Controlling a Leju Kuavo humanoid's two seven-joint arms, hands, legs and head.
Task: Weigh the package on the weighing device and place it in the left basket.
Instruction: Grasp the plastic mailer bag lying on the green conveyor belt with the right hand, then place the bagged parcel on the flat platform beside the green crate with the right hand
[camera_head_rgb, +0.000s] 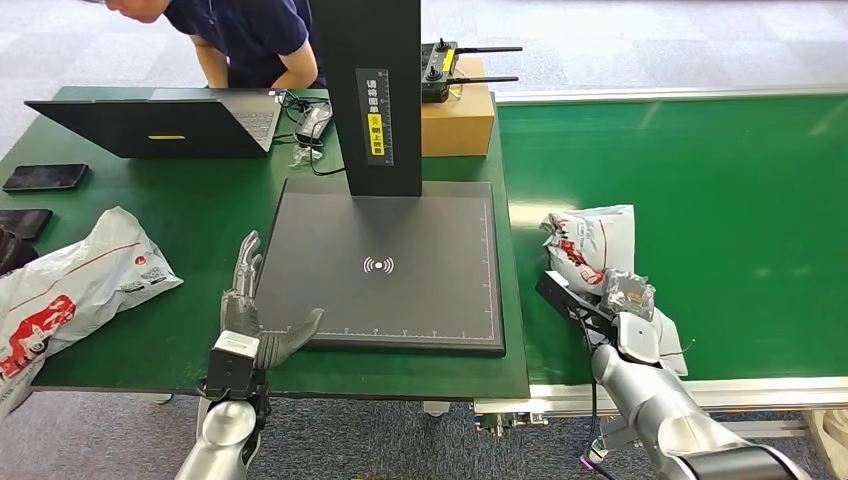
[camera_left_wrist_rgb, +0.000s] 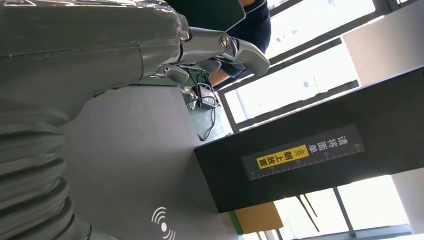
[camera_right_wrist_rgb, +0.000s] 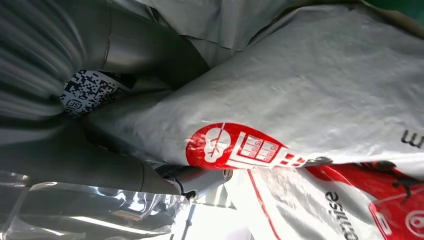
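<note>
Open flat surface over the weighing device (camera_head_rgb: 390, 265) platform, blocked only at the far edge by its black column (camera_head_rgb: 368, 90). Left hand (camera_head_rgb: 250, 320) resting at the near left corner there. Further left, a white bag (camera_head_rgb: 75, 285), phone (camera_head_rgb: 45, 177) and laptop (camera_head_rgb: 160, 122).

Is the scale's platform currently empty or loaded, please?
Empty: the grey weighing platform is bare; the package is in the right hand over the green belt.
</note>
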